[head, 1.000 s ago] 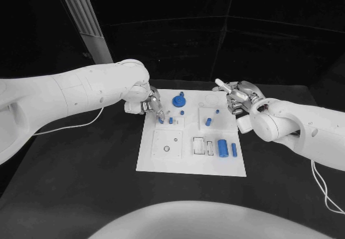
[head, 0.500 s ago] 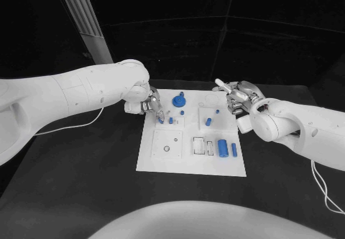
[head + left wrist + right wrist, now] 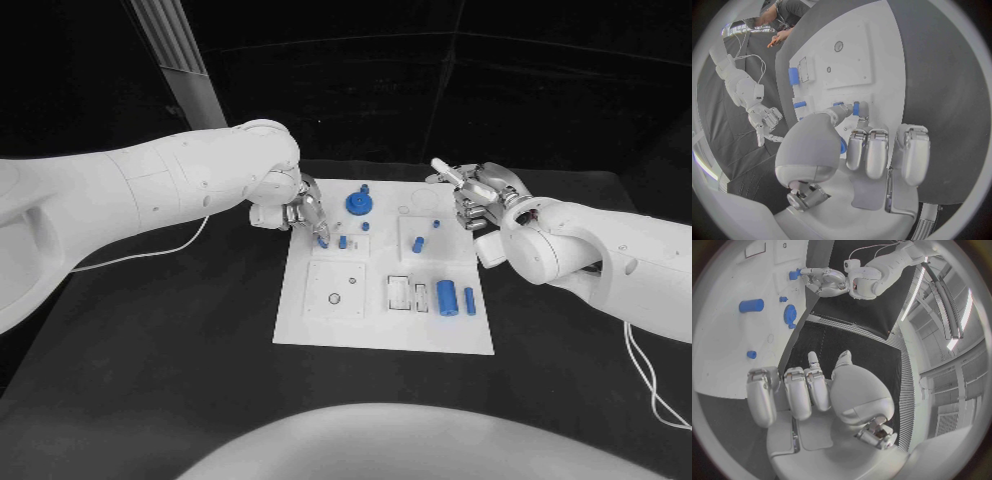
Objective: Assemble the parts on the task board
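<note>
The white task board (image 3: 378, 318) lies in the middle of the black table. At its far left corner my left hand (image 3: 296, 211) pinches a small blue peg (image 3: 322, 240) between thumb and a finger, just over the board; the same peg (image 3: 856, 108) shows at the fingertips in the left wrist view. Beside it stand another small peg (image 3: 342, 241) and a blue round gear-like part (image 3: 358, 205). My right hand (image 3: 476, 196) hovers at the board's far right corner, fingers (image 3: 798, 392) stretched out and holding nothing.
More blue parts sit on the board: a peg (image 3: 418, 244) near the middle, a thick cylinder (image 3: 447, 297) and a thin pin (image 3: 470, 301) by the right edge. A raised square plate with two holes (image 3: 335, 297) lies on the near left. Bare black table (image 3: 159, 340) surrounds the board.
</note>
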Robot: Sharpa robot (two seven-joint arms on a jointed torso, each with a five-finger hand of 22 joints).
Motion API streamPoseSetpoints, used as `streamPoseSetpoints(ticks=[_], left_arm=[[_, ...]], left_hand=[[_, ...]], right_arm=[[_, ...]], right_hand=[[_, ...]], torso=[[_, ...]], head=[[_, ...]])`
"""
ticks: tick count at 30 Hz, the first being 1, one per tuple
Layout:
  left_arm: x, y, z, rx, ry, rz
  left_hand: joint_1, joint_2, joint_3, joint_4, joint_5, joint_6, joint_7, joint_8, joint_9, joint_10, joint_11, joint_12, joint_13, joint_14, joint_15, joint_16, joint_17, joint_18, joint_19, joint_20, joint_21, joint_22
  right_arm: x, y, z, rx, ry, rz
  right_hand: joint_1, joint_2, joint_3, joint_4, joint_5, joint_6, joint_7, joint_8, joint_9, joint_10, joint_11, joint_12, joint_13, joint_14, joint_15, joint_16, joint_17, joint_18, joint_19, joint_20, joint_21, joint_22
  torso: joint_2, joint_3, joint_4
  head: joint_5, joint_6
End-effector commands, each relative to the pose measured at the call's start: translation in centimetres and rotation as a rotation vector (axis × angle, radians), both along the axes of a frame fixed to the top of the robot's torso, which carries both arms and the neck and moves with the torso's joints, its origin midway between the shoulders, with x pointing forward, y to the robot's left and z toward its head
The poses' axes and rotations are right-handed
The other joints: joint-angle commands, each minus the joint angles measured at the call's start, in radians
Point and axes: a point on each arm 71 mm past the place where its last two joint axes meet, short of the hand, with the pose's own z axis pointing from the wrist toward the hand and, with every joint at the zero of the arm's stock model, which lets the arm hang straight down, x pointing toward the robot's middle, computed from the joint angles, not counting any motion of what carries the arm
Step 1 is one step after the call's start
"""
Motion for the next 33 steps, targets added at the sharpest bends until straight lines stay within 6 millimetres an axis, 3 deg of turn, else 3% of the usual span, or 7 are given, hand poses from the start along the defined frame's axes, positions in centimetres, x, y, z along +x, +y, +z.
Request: streamPoseSetpoints(ticks=[1, 12, 18, 23, 29, 32, 33], left_arm=[[-0.12, -0.29, -0.15, -0.009, 0.009, -0.016], [-0.19, -0.38, -0.23, -0.001, 0.017, -0.02], [-0.23, -0.39, -0.28, 0.007, 0.022, -0.019], [-0.22, -0.35, -0.29, 0.018, 0.018, -0.018], [-0.14, -0.2, -0.25, 0.039, -0.003, -0.021], [-0.1, -0.11, -0.22, 0.038, -0.015, -0.02], [-0.1, -0.07, -0.2, 0.036, -0.02, -0.019]], left_hand=[[-0.004, 0.005, -0.01, 0.0, -0.007, 0.032, -0.028, -0.007, 0.002, 0.102, 0.0, 0.002, 0.263, 0.106, 0.0, 0.003, 0.263, -0.007, 0.102, -0.002, 0.004, 0.263], [-0.024, -0.006, -0.078, 0.029, -0.021, 0.025, -0.028, -0.024, 0.008, 0.102, 0.003, 0.002, 0.263, 0.106, 0.003, 0.003, 0.263, -0.005, 0.096, 0.0, -0.001, 0.261], [-0.039, -0.003, -0.17, 0.079, -0.096, 0.026, -0.026, -0.042, 0.012, 0.102, 0.005, 0.002, 0.263, 0.106, 0.006, 0.003, 0.263, -0.002, 0.088, 0.001, -0.006, 0.258], [-0.045, -0.011, -0.211, 0.096, -0.101, 0.028, -0.023, -0.049, 0.013, 0.102, 0.006, 0.002, 0.263, 0.106, 0.007, 0.003, 0.263, -0.002, 0.088, 0.002, -0.007, 0.258], [-0.086, -0.045, -0.304, 0.138, -0.1, 0.035, -0.017, -0.06, 0.015, 0.102, 0.011, 0.002, 0.263, 0.106, 0.011, 0.003, 0.263, -0.003, 0.091, 0.005, -0.004, 0.259], [-0.131, -0.071, -0.377, 0.175, -0.099, 0.039, -0.015, -0.065, 0.017, 0.102, 0.013, 0.002, 0.263, 0.106, 0.013, 0.003, 0.263, -0.005, 0.095, 0.007, -0.001, 0.261], [-0.143, -0.069, -0.411, 0.182, -0.096, 0.041, -0.016, -0.068, 0.019, 0.102, 0.015, 0.002, 0.263, 0.106, 0.013, 0.003, 0.263, -0.005, 0.098, 0.008, 0.001, 0.262]], right_arm=[[0.01, 0.02, 0.16, 0.001, -0.009, -0.001], [0.0, 0.03, 0.16, 0.002, -0.006, -0.002], [-0.01, 0.02, 0.15, 0.003, -0.004, -0.003], [-0.01, 0.02, 0.14, 0.003, -0.002, -0.003], [-0.01, 0.03, 0.14, 0.003, -0.002, -0.002], [0.0, 0.03, 0.13, 0.004, -0.002, -0.002], [0.0, 0.03, 0.13, 0.004, -0.002, -0.002]], right_hand=[[0.009, -0.002, 0.006, 0.002, 0.005, 0.003, 0.043, 0.004, -0.002, 0.104, -0.004, 0.003, 0.263, 0.108, -0.005, 0.002, 0.263, -0.007, 0.104, -0.005, 0.003, 0.263], [0.008, -0.002, 0.006, 0.003, 0.004, 0.004, 0.043, 0.005, -0.002, 0.104, -0.004, 0.003, 0.263, 0.108, -0.005, 0.002, 0.263, -0.007, 0.104, -0.005, 0.003, 0.263], [0.008, -0.002, 0.006, 0.003, 0.004, 0.004, 0.043, 0.005, -0.002, 0.104, -0.004, 0.003, 0.263, 0.108, -0.005, 0.002, 0.263, -0.007, 0.104, -0.005, 0.003, 0.263], [0.008, -0.002, 0.006, 0.003, 0.004, 0.004, 0.043, 0.005, -0.002, 0.104, -0.004, 0.003, 0.263, 0.108, -0.005, 0.002, 0.263, -0.007, 0.104, -0.005, 0.003, 0.263], [0.008, -0.002, 0.006, 0.003, 0.004, 0.004, 0.043, 0.005, -0.002, 0.104, -0.004, 0.003, 0.263, 0.108, -0.005, 0.002, 0.263, -0.007, 0.104, -0.005, 0.003, 0.263], [0.008, -0.002, 0.006, 0.003, 0.004, 0.004, 0.043, 0.005, -0.002, 0.104, -0.004, 0.003, 0.263, 0.108, -0.005, 0.002, 0.263, -0.007, 0.104, -0.005, 0.003, 0.263], [0.008, -0.002, 0.006, 0.003, 0.004, 0.004, 0.043, 0.005, -0.002, 0.104, -0.004, 0.003, 0.263, 0.108, -0.005, 0.002, 0.263, -0.007, 0.104, -0.005, 0.003, 0.263]], torso=[[0.0, 0.0, 0.0], [0.0, 0.0004, 0.0001], [0.0, 0.0, 0.0001], [0.0, -0.0003, 0.0001], [0.0, -0.0002, 0.0008], [-0.001, -0.0001, 0.0008], [-0.001, -0.0001, 0.0008]], head=[[-0.001, 0.0], [-0.002, 0.0], [-0.003, 0.0], [-0.003, 0.0], [-0.002, 0.0], [-0.001, 0.0], [-0.001, 0.0]])
